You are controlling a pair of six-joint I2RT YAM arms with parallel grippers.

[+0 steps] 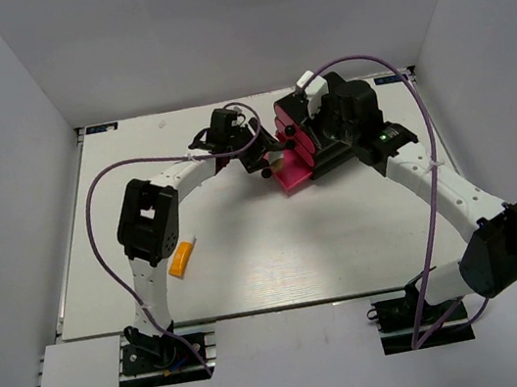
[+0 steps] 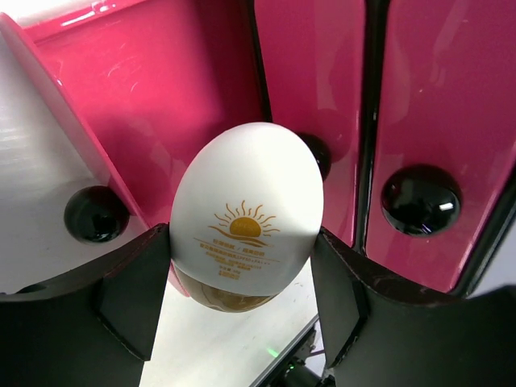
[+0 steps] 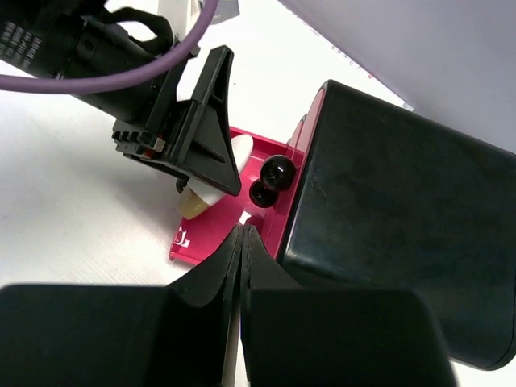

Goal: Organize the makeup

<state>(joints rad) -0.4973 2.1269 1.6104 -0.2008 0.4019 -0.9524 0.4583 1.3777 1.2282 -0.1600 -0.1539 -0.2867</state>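
While the orange tube (image 1: pixel 181 258) lies loose on the table (image 1: pixel 299 256) beside the left arm, not yet sorted, the left gripper (image 2: pixel 240 258) is up at the drawer unit with the white egg-shaped piece (image 2: pixel 246 201). Its fingers (image 2: pixel 129 298) are spread wide and clamp the egg's flanks. My read: it's being carried to the pulled-out pink drawer (image 3: pixel 201 238) for a drop-in, not released yet.

Next right is the black box (image 3: pixel 387 201). The right gripper (image 3: pixel 242 242) is fully closed with nothing in it, tips up over the box's top, near its front. Probably bracing the box or parked clear. Can't tell if it touches.

View differences:
- Top view gives layout only: where the tube lies, both arms converging on the box. The egg is a speck there.
- Left wrist shows the grip, the gold sun logo, and closed drawer fronts (image 2: pixel 419 97) with black knobs (image 2: pixel 421 200) behind. It doesn't show what's under the egg.
- Right wrist fills that gap: tan end lowest, egg above the open drawer's outer end. The visible drawer floor looks bare.
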